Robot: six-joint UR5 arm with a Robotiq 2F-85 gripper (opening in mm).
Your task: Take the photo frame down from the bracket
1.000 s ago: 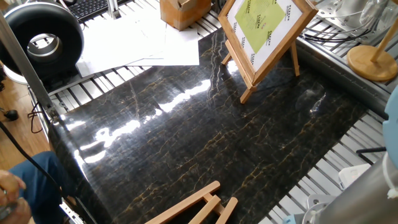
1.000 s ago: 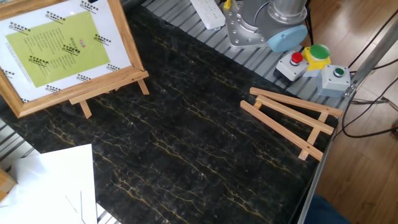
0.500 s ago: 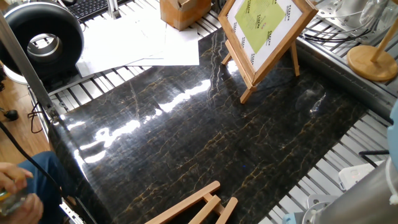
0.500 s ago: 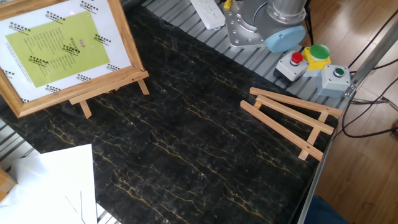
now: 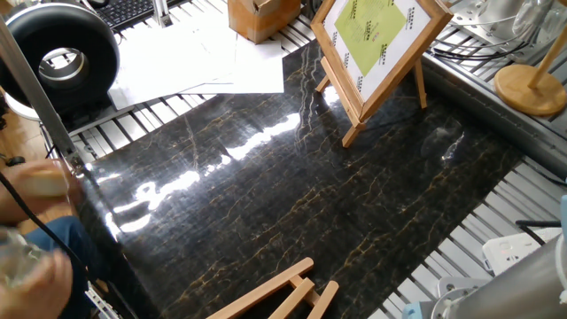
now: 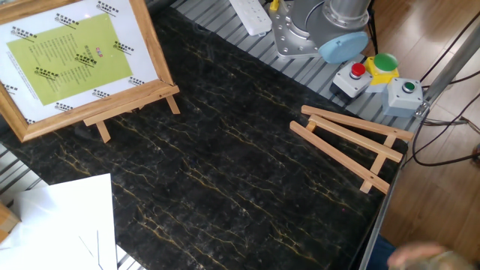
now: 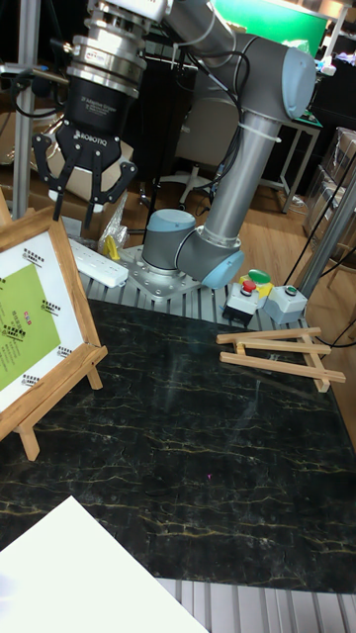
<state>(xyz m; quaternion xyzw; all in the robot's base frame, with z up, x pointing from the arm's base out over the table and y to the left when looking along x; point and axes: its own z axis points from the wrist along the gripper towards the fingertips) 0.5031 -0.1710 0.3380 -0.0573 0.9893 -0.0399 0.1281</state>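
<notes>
The photo frame (image 5: pixel 381 40) (image 6: pixel 71 60) (image 7: pixel 25 331), light wood with a white mat and a yellow-green picture, leans upright on the bracket. The bracket's ledge bar (image 6: pixel 139 99) (image 7: pixel 61 384) carries the frame's lower edge, and its slanted legs (image 5: pixel 351 133) stand on the black marble mat. In the tall fixed view my gripper (image 7: pixel 79 213) hangs open in the air above the frame's upper right corner. Its fingers (image 7: pixel 54 193) are spread and hold nothing. The gripper is out of both other views.
A flat-folded wooden easel (image 6: pixel 352 146) (image 5: pixel 275 297) (image 7: pixel 282 354) lies on the mat near the arm's base (image 6: pixel 307 30). White paper (image 5: pixel 195 58) (image 6: pixel 60 217), button boxes (image 6: pixel 375 75), a power strip (image 6: pixel 251 15), a cardboard box (image 5: pixel 261 18). A person's blurred hand (image 5: pixel 31 199) (image 6: pixel 427 256) at the table edge.
The person's hand has risen at the table edge, blurred, and now enters the other fixed view's bottom right. The arm shifted slightly at one fixed view's right edge. Frame and bracket have not moved.
</notes>
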